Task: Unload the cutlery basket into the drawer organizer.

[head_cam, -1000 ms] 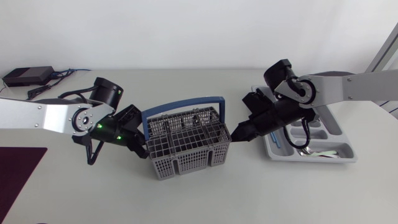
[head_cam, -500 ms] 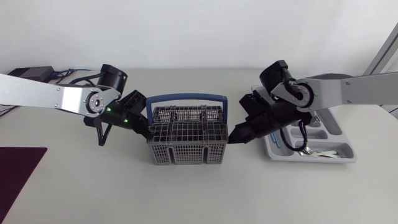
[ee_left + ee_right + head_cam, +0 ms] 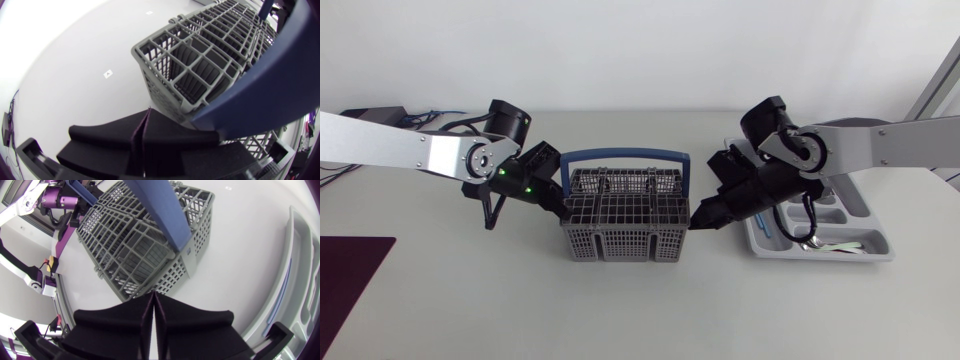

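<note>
Table (image 3: 640,310): white, reached over from both sides by the arms | cutlery basket (image 3: 623,228): grey, blue handle (image 3: 620,155), stood upright mid-table between the grippers | drawer organizer (image 3: 865,208): grey, set to the right | left gripper (image 3: 558,207): fingers pressed together, nothing held, tip just beside basket's left wall | right gripper (image 3: 698,218): fingers likewise closed, nothing held, just beside basket's right wall

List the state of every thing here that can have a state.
cutlery basket: upright, handle raised, looks empty.
drawer organizer: lying flat, holds some cutlery.
left gripper: shut, empty, at the basket's left end.
right gripper: shut, empty, at the basket's right end.
</note>
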Available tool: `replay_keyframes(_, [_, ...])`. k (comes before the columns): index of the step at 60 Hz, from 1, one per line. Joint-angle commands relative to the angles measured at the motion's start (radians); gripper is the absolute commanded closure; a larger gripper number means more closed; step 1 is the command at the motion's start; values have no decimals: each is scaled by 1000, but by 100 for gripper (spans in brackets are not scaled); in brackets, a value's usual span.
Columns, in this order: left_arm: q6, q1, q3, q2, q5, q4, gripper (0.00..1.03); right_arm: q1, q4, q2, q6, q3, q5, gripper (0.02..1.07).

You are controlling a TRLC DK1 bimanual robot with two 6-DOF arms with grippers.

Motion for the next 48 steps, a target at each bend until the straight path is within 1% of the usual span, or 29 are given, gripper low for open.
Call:
replay_keyframes(1, [-6,-46,38,15,22,2,90,11,51,-20,22,20,-16,101])
replay_keyframes(24, [-9,-41,40,39,17,5,90,9,56,-17,13,9,5,101])
replay_keyframes(48, [-7,-6,52,62,16,9,90,15,68,-31,13,-28,10,101])
